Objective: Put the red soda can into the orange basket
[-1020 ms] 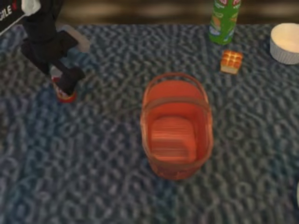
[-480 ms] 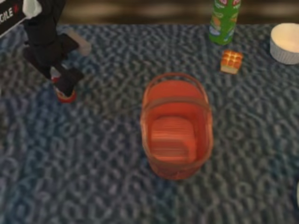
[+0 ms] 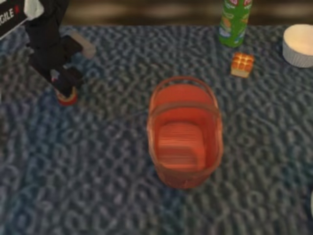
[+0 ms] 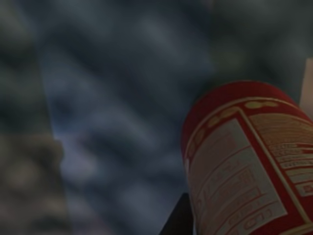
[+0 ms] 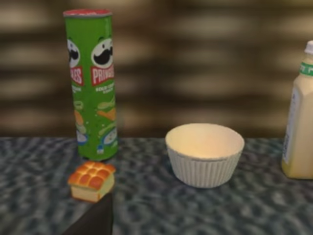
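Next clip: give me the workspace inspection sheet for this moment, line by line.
Surface: blue-grey patterned tablecloth.
Job's things: small red soda can at far left, under the left gripper; oval orange plastic basket at centre, nothing in it.
Clutter: tall green chip canister, small golden bread roll, white ribbed round bowl at far right; cream bottle beside the bowl.
Grippers: left one over the can, jaws' grip hidden; right one just seen at the edge of its wrist view.
Cables: nothing seen.
Surroundings: blurred brown backdrop.
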